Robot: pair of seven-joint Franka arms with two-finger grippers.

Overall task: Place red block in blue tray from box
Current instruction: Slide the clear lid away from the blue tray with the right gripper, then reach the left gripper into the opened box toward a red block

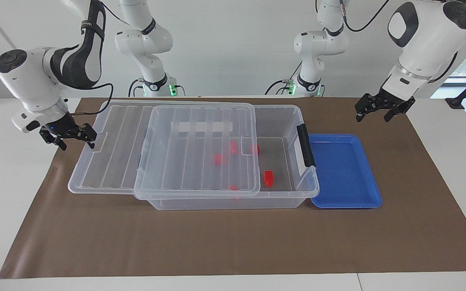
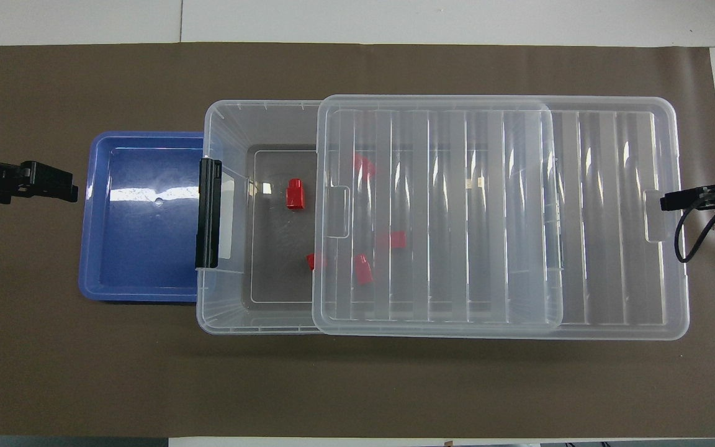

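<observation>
Overhead view: five red pieces (image 2: 295, 194) in box (image 2: 227, 310); one blue tray (image 2: 140, 248); both tools released.

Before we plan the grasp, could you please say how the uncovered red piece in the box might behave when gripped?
The red piece looks small, hard and probably light. Its smooth plastic might slip. The narrower cap end suggests it could tip or roll if nudged.

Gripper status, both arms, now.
Left gripper: open, empty, in the air beside the blue tray.
Right gripper: open, at the end tab of the lid, which lies on the box; holding nothing.
</observation>
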